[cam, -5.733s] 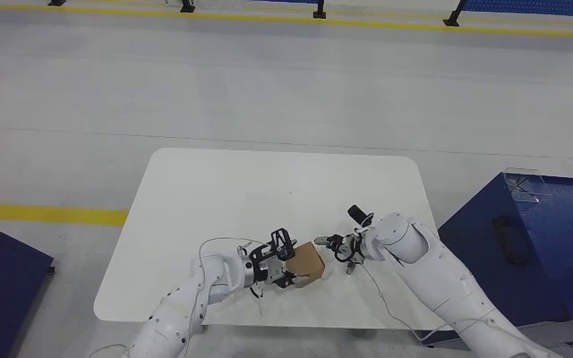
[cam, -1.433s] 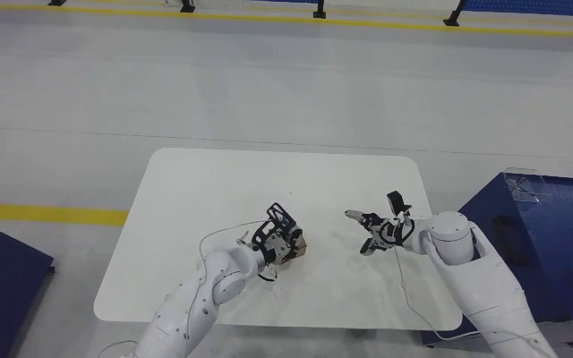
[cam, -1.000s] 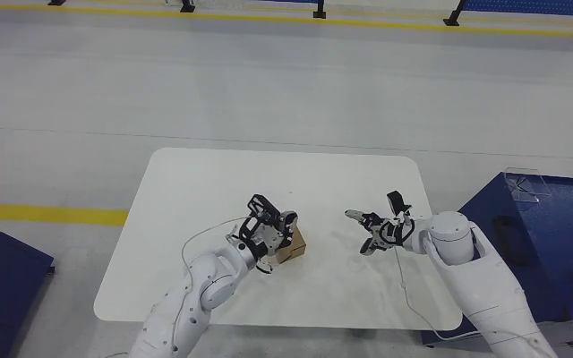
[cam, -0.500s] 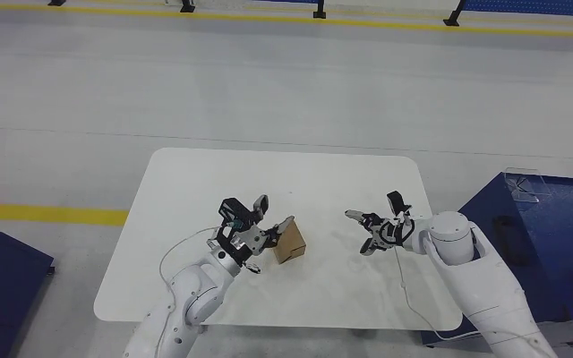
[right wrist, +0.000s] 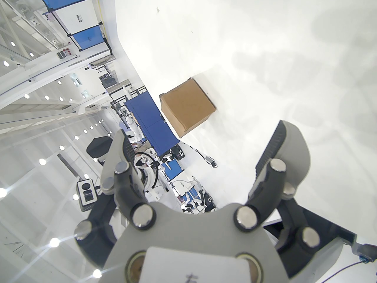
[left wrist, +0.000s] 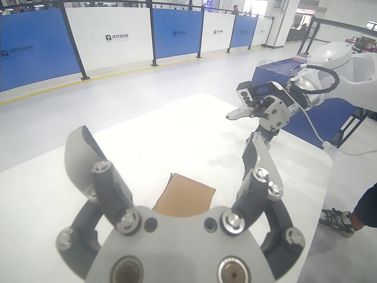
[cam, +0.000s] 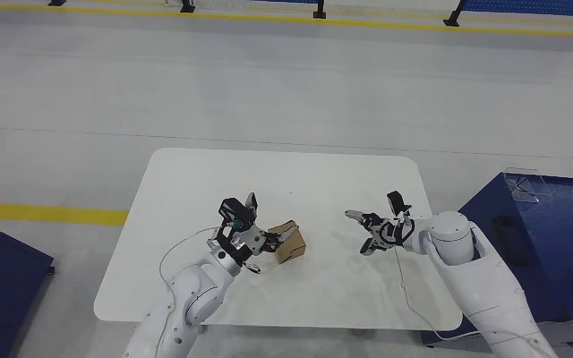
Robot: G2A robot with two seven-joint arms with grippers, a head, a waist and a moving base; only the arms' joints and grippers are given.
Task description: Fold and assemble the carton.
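Observation:
The carton [cam: 290, 242] is a small brown closed box resting on the white table [cam: 206, 188], near the middle of its front half. My left gripper [cam: 269, 218] hovers just left of the carton, open, with nothing between its fingers. From the left wrist, the carton [left wrist: 185, 197] lies below and between the spread fingers [left wrist: 84, 148]. My right gripper [cam: 358, 232] is open and apart from the carton, to its right above the table. In the right wrist view the carton [right wrist: 188, 110] sits beyond the open right gripper [right wrist: 200, 141], one seam showing on its side.
A blue cabinet [cam: 506, 228] stands just off the table's right edge. A person's shoe [left wrist: 338, 222] is on the floor beside the table's front edge. The table's back half and left side are bare.
My left gripper has opened fully and risen beside the carton. The carton stays on the table. The right arm moved off to the right earlier and now holds still.

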